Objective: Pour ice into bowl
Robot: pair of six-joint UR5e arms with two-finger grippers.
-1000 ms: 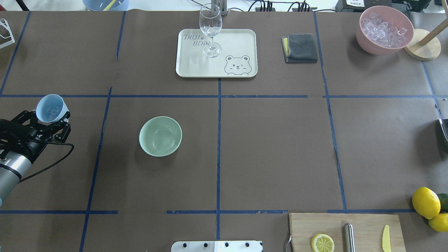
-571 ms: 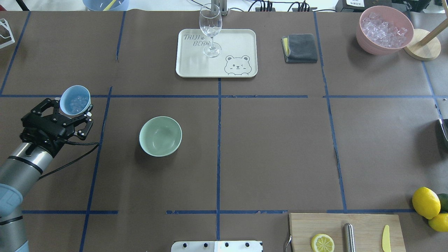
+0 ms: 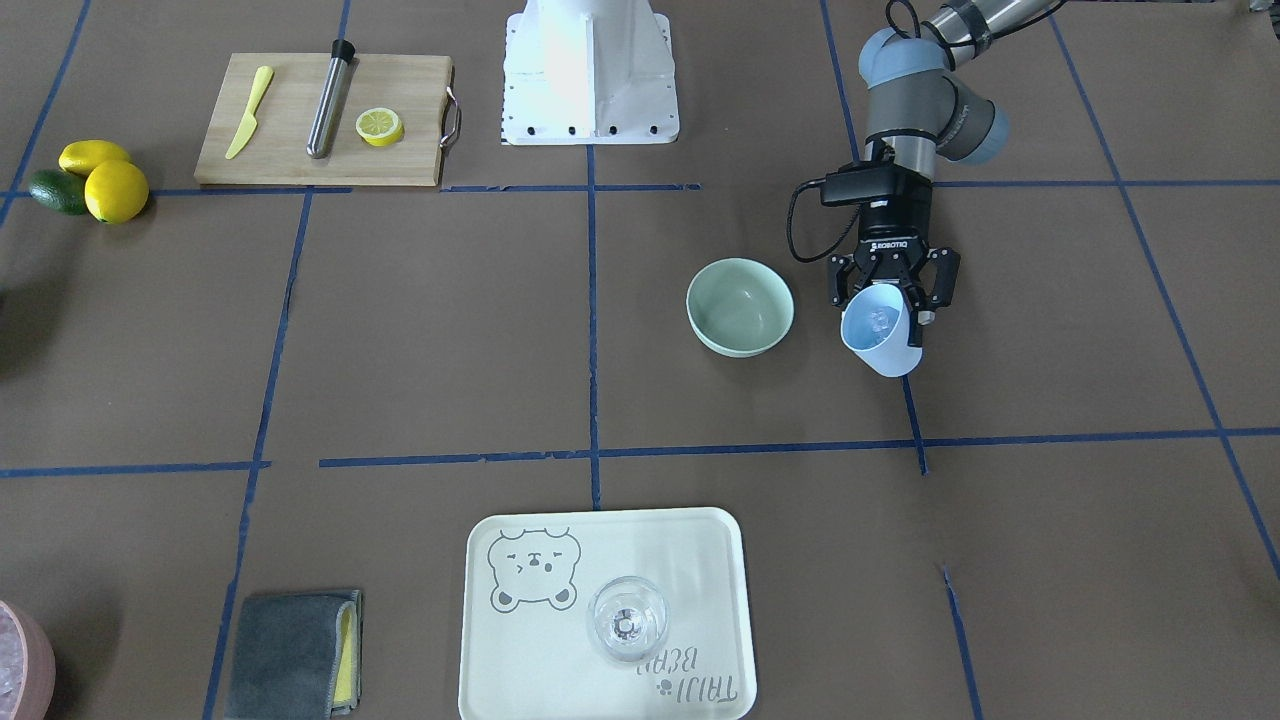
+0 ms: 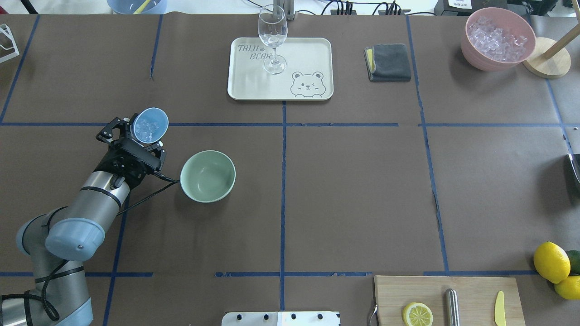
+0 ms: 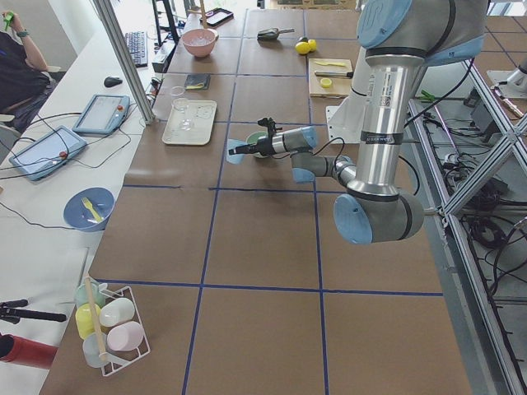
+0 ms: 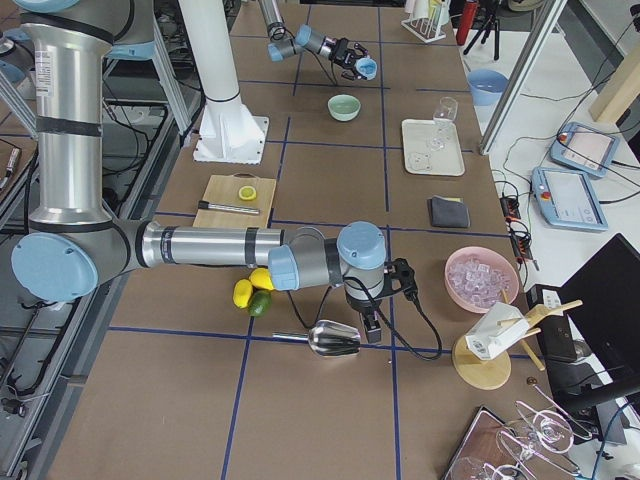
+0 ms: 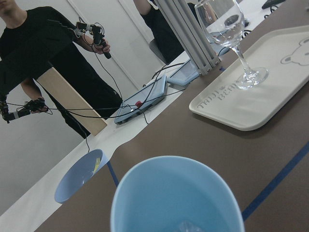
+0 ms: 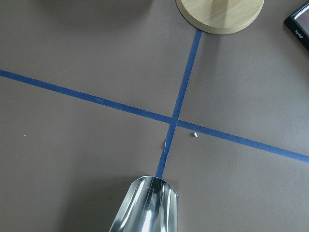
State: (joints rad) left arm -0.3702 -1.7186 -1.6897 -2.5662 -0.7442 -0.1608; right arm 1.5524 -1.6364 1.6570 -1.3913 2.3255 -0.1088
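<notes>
the left gripper (image 3: pixel 889 296) is clamped on a tilted light blue cup (image 3: pixel 890 355), held just beside the bowl (image 4: pixel 207 176) and apart from it. the ice (image 4: pixel 145 128) lies inside that cup. i cannot tell whether the right gripper (image 6: pixel 368 326) grasps anything.

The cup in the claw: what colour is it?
The cup is pale, light blue, inside and out; the overhead view shows it best.
</notes>
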